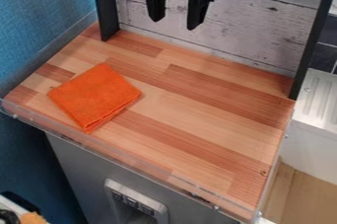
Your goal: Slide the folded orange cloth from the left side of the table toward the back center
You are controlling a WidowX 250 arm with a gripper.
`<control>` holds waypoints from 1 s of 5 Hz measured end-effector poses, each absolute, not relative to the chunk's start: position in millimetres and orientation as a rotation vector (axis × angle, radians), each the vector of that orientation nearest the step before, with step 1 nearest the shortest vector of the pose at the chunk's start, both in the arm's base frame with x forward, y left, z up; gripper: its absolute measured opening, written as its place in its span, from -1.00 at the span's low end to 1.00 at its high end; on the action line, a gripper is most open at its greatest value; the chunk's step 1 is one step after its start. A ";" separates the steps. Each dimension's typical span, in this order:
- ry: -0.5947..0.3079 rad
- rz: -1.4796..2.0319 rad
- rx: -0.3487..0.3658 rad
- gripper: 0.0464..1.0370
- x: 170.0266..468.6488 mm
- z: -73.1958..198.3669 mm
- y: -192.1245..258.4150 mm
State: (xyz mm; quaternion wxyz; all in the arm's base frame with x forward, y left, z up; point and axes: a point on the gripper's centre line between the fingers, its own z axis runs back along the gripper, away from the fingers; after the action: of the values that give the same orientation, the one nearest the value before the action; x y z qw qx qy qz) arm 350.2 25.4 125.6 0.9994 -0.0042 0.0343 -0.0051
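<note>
While I run this arm from far away, I see a blue wall (39,20) on the left side, and low down in the corner by it there is a small orange thing (31,218) that is cut off, so I can't tell what it is. Next comes the orange cloth (95,97), which lies flat on the left part of the wooden worktop (197,114). It is folded up, with one corner toward the front edge, and I can see its layers on the side that faces right and front. Behind the cloth, a black post (105,6) stands at the back left of the wood. Under the front edge is a grey front (76,164) with a light grey panel (141,201) on it. A bit more to the right, up high, my black claw (174,24) hangs with its tips down. Its two fingers are wide apart, and I can see the pale board (256,30) at the back through the gap. The claw is well apart from the cloth, up and to the right of it. On the far right are one more black post (313,35), a white thing with ridges (319,94), some dark tiles (325,45) behind it, and a light wood floor (293,188) low down.
</note>
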 end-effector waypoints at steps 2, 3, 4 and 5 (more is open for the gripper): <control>0.080 -0.082 -0.015 0.92 334.8 114.4 44.2; 0.038 -0.144 -0.018 0.92 326.9 118.5 58.1; -0.006 -0.185 -0.012 0.92 318.9 121.4 76.7; -0.038 -0.224 -0.010 0.92 307.0 124.2 90.1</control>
State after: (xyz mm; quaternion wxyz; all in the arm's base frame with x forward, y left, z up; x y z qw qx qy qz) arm 307.0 90.1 124.2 0.9936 -0.0052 -0.0190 -0.1116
